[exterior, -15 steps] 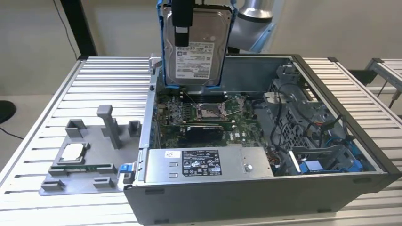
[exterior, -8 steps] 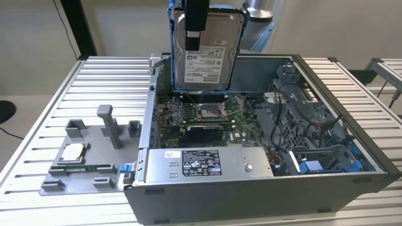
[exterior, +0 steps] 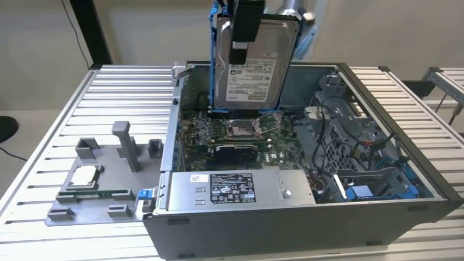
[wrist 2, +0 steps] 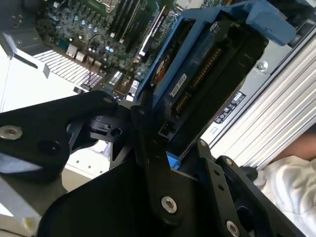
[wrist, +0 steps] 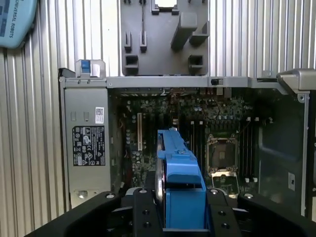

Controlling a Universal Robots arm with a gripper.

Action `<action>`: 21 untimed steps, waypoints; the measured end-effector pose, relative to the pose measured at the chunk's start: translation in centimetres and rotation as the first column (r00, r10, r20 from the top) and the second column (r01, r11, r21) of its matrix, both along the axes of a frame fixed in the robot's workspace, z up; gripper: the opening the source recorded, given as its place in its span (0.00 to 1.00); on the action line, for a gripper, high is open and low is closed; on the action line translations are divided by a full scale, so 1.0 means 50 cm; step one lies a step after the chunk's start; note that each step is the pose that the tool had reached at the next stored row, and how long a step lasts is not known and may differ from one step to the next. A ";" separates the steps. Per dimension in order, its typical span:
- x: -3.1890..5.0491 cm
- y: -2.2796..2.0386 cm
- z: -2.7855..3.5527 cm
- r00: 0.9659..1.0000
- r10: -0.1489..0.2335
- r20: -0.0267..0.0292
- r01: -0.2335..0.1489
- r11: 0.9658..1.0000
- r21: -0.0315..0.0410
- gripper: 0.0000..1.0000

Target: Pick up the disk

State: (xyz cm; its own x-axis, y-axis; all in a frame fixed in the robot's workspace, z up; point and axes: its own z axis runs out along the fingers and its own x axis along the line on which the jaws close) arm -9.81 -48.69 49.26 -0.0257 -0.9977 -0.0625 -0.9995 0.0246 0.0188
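The disk (exterior: 254,62) hangs upright above the open computer case (exterior: 392,217), clear of everything inside it. In the exterior view its long axis runs close to vertical, with the white label facing the camera and the blue carrier frame (exterior: 214,65) round its edges. The lower edge sits above the board's processor socket (exterior: 243,128), apart from it, so the lift out of the case looks done.

The gripper (exterior: 245,32) comes down from above and pinches the disk across its thin dimension: one black finger (exterior: 245,32) lies flat against the labelled face, and the other is hidden behind the drive. In the first wrist view the gripper (wrist: 180,217) is pressed onto the blue frame edge-on, with the disk (wrist: 175,168) pointing straight away from the wrist toward the board (wrist: 197,128). In the second wrist view the black fingers (wrist 2: 153,163) clamp the drive (wrist 2: 197,84) from both sides, with its connector end in plain sight.

So the relation that matters is simple: the disk lies directly below the gripper, its long axis in line with the arm's approach, and it is held near its upper end.

On the table (exterior: 116,92), toward the exterior view's left, stands a grey fixture (exterior: 98,185) carrying a small silver chip (exterior: 81,176), well apart from the disk. The grey power supply (exterior: 239,187) sits in the near part of the case.
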 end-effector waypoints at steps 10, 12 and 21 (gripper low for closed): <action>0.050 -0.0368 -0.001 1.000 0.000 0.000 0.000 1.000 0.000 0.00; 0.060 -0.0439 -0.001 1.000 0.000 0.000 0.000 1.000 0.000 0.00; 0.107 -0.0771 -0.003 1.000 0.000 0.000 0.000 1.000 0.000 0.00</action>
State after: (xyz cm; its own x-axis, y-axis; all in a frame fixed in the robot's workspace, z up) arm -4.48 -52.54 49.13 -0.0257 -0.9977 -0.0625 -0.9995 0.0246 0.0189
